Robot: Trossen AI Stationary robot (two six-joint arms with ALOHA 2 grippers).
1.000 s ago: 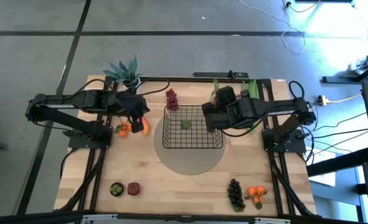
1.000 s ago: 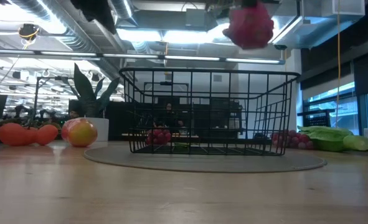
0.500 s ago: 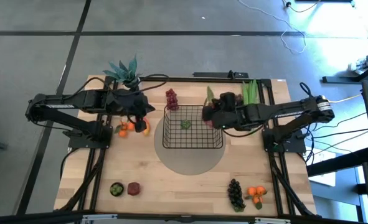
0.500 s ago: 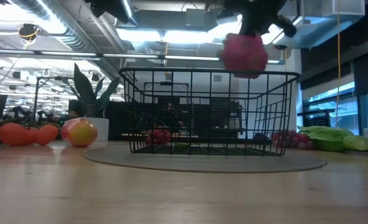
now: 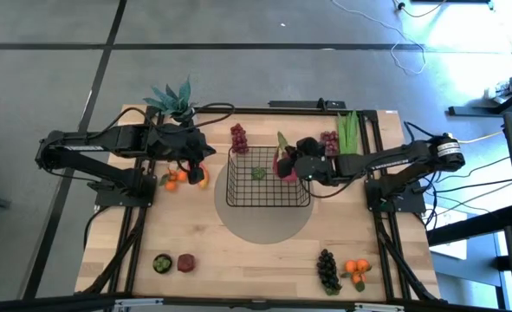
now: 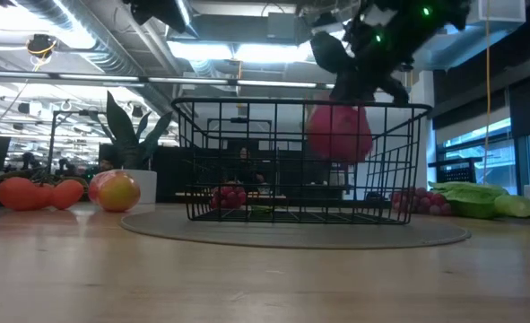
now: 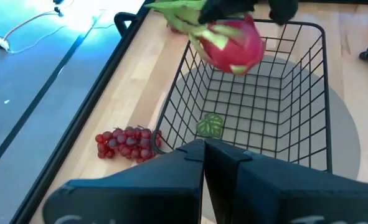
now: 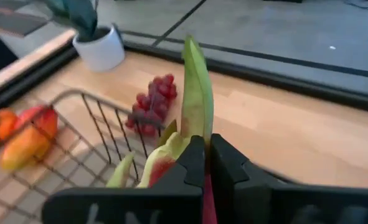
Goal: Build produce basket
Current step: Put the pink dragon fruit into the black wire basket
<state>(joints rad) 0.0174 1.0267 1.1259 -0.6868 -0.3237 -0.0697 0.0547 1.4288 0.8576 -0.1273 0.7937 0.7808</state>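
Note:
The black wire basket [image 5: 268, 178] stands on a grey round mat mid-table, with a small green fruit [image 7: 210, 124] on its floor. A pink dragon fruit [image 6: 339, 133] with green scales hangs inside the basket's right part, just below the rim, and my right gripper [image 5: 297, 163] is shut on it. My left gripper [image 5: 205, 149] hovers shut left of the basket, above a mango [image 5: 201, 178] and oranges [image 5: 173, 180], holding nothing. My right gripper pinches the dragon fruit's leafy end [image 8: 203, 163] between its two fingers; a long green scale [image 8: 197, 87] sticks out past them. The fingers come from the table's right, slanting down. The fruit hangs below them, clear of the basket floor [image 7: 258, 118].
Red grapes [image 5: 238, 137] lie behind the basket's far left corner. More red grapes [image 5: 329, 141] and green pods [image 5: 349, 130] lie at the far right. A potted plant [image 5: 173, 100] stands far left. Dark grapes [image 5: 327, 270], oranges [image 5: 357, 269] and two small fruits [image 5: 173, 263] lie near the front edge.
My right gripper has come down and toward the near edge with the dragon fruit, turning as it went. The fruit, well above the basket's rim a second ago, now hangs inside the basket.

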